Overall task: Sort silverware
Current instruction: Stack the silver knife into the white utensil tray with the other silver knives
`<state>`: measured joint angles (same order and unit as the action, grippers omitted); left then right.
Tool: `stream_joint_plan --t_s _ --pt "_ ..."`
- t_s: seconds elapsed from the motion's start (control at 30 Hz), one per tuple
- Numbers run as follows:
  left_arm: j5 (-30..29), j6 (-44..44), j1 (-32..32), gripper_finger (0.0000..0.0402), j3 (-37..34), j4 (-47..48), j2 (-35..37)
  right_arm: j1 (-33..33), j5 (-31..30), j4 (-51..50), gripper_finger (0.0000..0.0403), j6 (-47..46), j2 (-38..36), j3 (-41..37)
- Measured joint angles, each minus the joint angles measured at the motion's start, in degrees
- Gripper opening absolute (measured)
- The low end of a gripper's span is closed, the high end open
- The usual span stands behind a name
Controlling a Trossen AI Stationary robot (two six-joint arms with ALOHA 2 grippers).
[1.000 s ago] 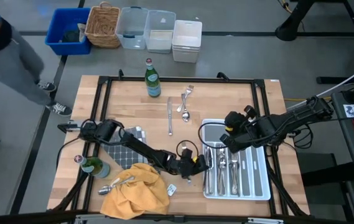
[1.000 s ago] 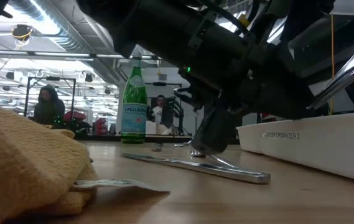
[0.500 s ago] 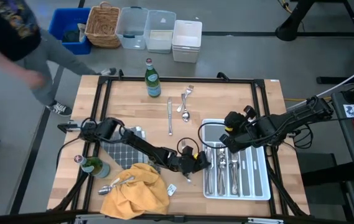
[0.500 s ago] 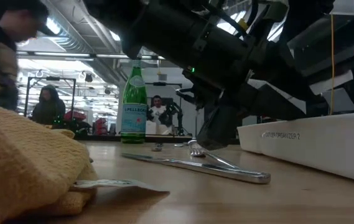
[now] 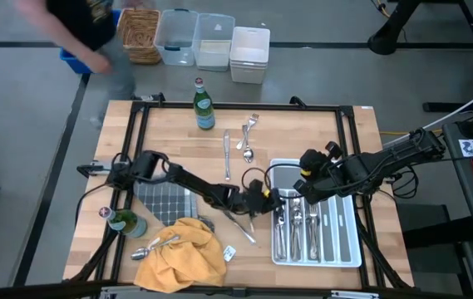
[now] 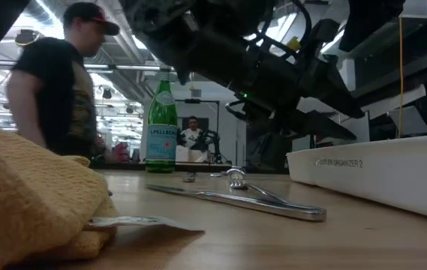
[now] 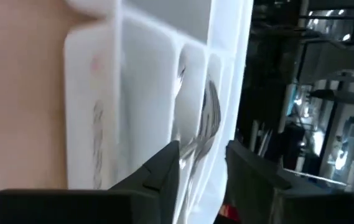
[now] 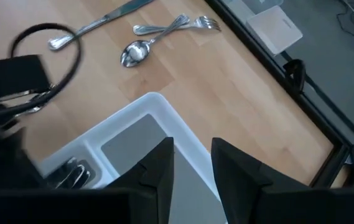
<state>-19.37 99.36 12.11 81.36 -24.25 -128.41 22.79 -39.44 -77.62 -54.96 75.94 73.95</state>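
Note:
Two silverware pieces [image 5: 240,223] [image 6: 236,198] lie flat on the wood just left of the white divided tray [image 5: 357,241]. My left gripper [image 5: 268,198] [image 7: 201,149] hovers open beyond them, close to the tray's left wall [image 7: 139,74], with nothing between its fingers. More silverware [image 5: 296,224] lies in the tray's slots. A knife [image 5: 227,158], a fork [image 5: 251,124] and a spoon [image 5: 247,153] lie farther back on the table. My right gripper [image 5: 299,191] [image 8: 192,146] hangs open and empty above the tray's far left corner [image 8: 127,134].
A green bottle [image 5: 204,104] stands at the far edge and another [image 5: 125,223] at the near left. A yellow cloth [image 5: 182,253] with a spoon [image 5: 149,249] beside it and a checked cloth [image 5: 165,203] cover the near left. Bins [image 5: 211,41] and a person [image 5: 86,25] are beyond the table.
My left gripper has let a piece of silverware go into the tray, risen a little and swung toward the far edge and the tray. The pieces on the table stay flat where they were. A person has walked along the table's far left side.

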Motion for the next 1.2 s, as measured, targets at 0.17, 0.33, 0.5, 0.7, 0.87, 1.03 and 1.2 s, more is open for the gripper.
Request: stream_joint_plan --t_s 0.17,0.33,0.5,0.7,0.87,1.03,1.2 --pt "5.9 -4.9 -3.6 0.0116 0.0 -2.0 0.6 0.0 1.5 -0.3 0.0111 0.0 0.0 0.0" --pt "10.8 -9.7 -7.2 0.0116 0.0 -1.9 1.5 0.0 1.6 -0.5 0.0111 0.5 -0.2 0.0" --pt "18.6 -15.1 -11.2 0.0116 0.0 -0.4 3.9 0.0 1.5 -0.5 0.0111 1.5 -1.6 0.0" --pt "22.2 -20.8 -15.6 0.0116 0.0 12.7 8.9 0.0 1.3 -1.2 0.0111 1.5 -3.5 0.0" --pt "21.9 -26.4 -19.9 0.0116 0.1 37.1 15.0 0.0 1.0 -2.3 0.0111 1.5 -4.7 0.0" --pt "20.2 -29.7 -23.9 0.0116 0.1 56.8 18.8 0.0 -0.9 -2.3 0.0111 1.5 -5.4 0.0" --pt "18.5 -32.1 -26.9 0.0116 -0.2 66.8 18.6 -0.1 -1.7 -2.1 0.0111 1.5 -5.5 0.0"
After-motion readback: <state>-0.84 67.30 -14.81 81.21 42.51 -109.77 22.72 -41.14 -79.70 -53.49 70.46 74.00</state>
